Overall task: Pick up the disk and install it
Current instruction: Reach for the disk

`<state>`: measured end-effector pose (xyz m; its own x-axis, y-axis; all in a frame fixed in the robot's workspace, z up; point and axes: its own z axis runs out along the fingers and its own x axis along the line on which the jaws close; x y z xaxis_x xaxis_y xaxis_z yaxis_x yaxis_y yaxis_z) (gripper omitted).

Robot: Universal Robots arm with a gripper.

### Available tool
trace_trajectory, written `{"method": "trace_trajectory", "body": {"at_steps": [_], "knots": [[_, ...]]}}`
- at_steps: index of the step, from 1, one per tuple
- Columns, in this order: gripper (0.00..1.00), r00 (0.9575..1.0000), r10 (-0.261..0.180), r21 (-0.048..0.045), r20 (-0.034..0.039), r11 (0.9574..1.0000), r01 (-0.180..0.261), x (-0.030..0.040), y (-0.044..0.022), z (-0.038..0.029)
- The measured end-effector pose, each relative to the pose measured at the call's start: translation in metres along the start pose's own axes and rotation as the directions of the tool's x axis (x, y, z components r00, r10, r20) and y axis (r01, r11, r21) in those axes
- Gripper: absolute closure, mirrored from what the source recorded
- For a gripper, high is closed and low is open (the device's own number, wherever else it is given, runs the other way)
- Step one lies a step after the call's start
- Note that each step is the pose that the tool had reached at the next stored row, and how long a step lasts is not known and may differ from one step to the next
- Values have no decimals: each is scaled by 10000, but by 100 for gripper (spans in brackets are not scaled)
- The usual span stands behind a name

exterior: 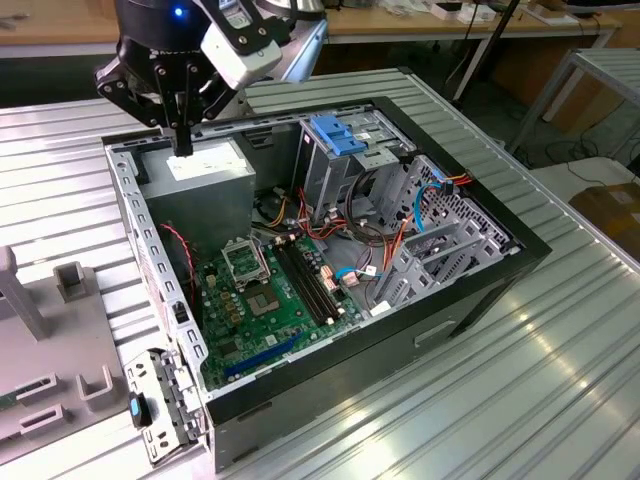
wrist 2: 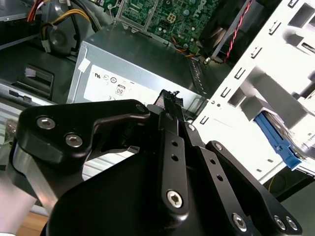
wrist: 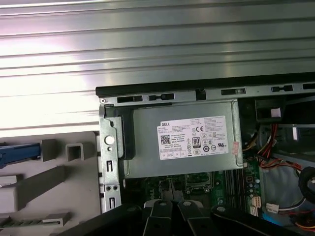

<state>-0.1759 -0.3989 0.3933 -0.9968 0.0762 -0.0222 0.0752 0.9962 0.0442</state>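
The gripper's black linkages are closest to the lens in both wrist views. Its fingers [wrist 2: 169, 105] are pressed together with nothing between them. In the exterior view the gripper [exterior: 183, 148] hangs tip-down right over the power supply [exterior: 205, 165]; I cannot tell whether it touches. The disk [exterior: 138, 408] is not in the gripper. It sits outside the computer case [exterior: 480, 290], off the case's power-supply end, past the exterior view's left edge, on a grey fixture plate [exterior: 60, 340]. Its blue carrier edge and a sliver of dark body can be seen, too little to tell how it lies. The same blue strip [wrist: 19, 151] appears in the first wrist view among the plate's raised grey blocks, and in the second wrist view it appears as a blue bar [wrist 2: 278, 142] against the bright fixture. The disk is well apart from the gripper, with the case's perforated metal wall [exterior: 150, 260] running between them. Inside the open case, the labelled silver power supply fills the far corner. The green motherboard [exterior: 270, 310] lies on the case floor beside it. Beyond that stands a grey drive cage with a light-blue plastic top [exterior: 340, 135], with red and blue cables [exterior: 420, 215] looping around it. The case rests on a ribbed metal table [exterior: 560, 380].
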Motion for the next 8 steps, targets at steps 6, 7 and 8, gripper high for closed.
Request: {"method": "trace_trajectory", "body": {"at_steps": [6,7,8], "knots": [[89,10000,1,0,-6,10000,-1,130,-10,-3],[89,10000,1,0,-9,10000,-1,146,-11,-3],[89,10000,0,0,-12,10000,0,160,-12,-4]]}}
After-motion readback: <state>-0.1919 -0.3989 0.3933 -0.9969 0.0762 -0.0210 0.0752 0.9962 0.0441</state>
